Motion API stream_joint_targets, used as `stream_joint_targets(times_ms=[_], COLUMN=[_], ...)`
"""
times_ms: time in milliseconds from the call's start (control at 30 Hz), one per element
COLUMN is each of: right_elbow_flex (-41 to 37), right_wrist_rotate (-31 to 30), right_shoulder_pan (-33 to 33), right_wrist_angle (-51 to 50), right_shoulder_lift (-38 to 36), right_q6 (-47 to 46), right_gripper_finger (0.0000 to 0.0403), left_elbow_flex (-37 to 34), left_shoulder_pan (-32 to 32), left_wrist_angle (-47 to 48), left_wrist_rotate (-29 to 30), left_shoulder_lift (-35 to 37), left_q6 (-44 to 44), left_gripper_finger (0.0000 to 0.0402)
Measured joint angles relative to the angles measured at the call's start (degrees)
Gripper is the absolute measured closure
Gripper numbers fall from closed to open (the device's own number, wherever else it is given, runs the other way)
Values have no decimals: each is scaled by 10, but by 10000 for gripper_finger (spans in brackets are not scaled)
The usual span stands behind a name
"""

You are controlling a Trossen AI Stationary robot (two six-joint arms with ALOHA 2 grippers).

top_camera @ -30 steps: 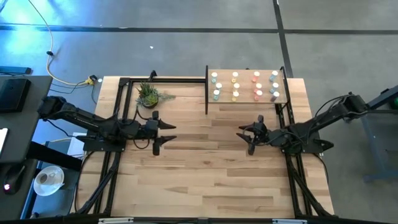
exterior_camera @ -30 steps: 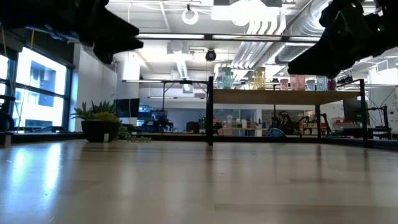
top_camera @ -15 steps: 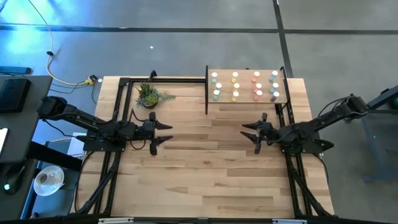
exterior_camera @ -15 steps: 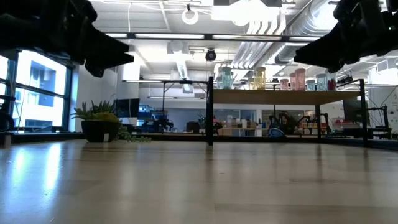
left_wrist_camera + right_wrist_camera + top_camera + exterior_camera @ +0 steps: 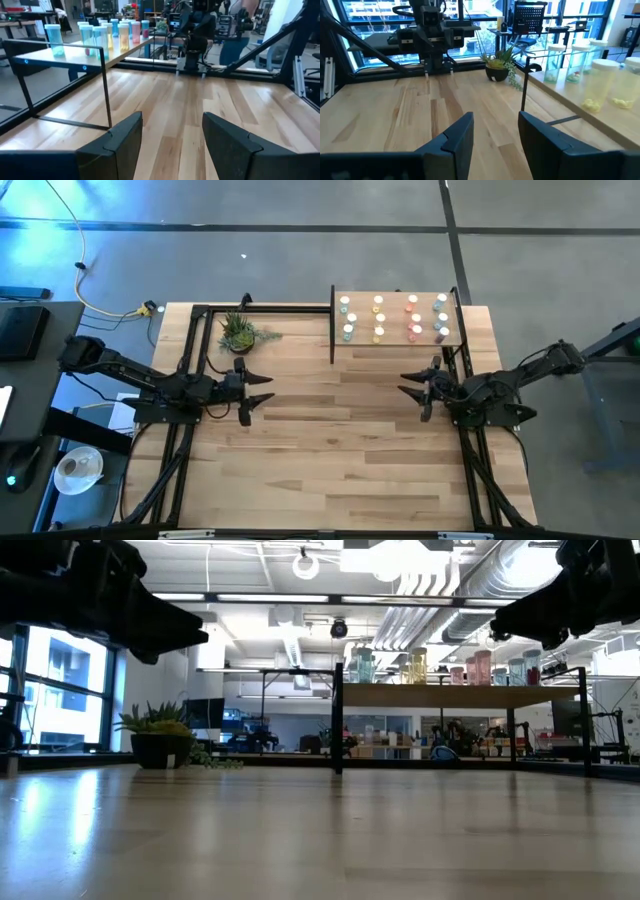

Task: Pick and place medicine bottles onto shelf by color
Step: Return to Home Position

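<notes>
The shelf (image 5: pixel 398 321), a light wood board on a black frame, stands at the table's far right. Several medicine bottles (image 5: pixel 412 318) with white caps stand upright on it in columns: pale, yellow (image 5: pixel 378 318), orange-red and teal (image 5: pixel 440 318). They also show in the low view (image 5: pixel 470 668) and the left wrist view (image 5: pixel 102 35). My left gripper (image 5: pixel 266 388) hovers open and empty over the table's left middle. My right gripper (image 5: pixel 403 384) hovers open and empty in front of the shelf. Both point at each other.
A small potted plant (image 5: pixel 240 334) stands at the far left, beside the black frame rails (image 5: pixel 200 330). It also shows in the right wrist view (image 5: pixel 497 67). Bare wooden tabletop (image 5: pixel 330 440) lies between and in front of the grippers.
Both grippers have drawn apart: the left toward the table's left edge, the right toward the right edge. In the low view the right has risen, the left has sunk a little, and both have levelled out. The bottles on the shelf have kept still.
</notes>
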State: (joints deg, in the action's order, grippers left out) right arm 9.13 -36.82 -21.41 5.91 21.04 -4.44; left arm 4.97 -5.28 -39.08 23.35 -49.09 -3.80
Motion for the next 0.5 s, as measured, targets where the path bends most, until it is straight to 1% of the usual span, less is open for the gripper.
stream_joint_targets(times_ms=[267, 500], right_elbow_flex=[0, 0], right_wrist_rotate=[0, 0], right_shoulder_pan=[0, 0], right_wrist_angle=[-79, -136], right_shoulder_lift=[-98, -159], right_q6=[0, 0], right_gripper_finger=[256, 256], left_elbow_flex=[0, 0], left_shoulder_pan=[0, 0], left_wrist_angle=[54, 105], left_wrist_rotate=[0, 1], left_shoulder_lift=[55, 100], left_q6=[10, 10], left_gripper_finger=[204, 204])
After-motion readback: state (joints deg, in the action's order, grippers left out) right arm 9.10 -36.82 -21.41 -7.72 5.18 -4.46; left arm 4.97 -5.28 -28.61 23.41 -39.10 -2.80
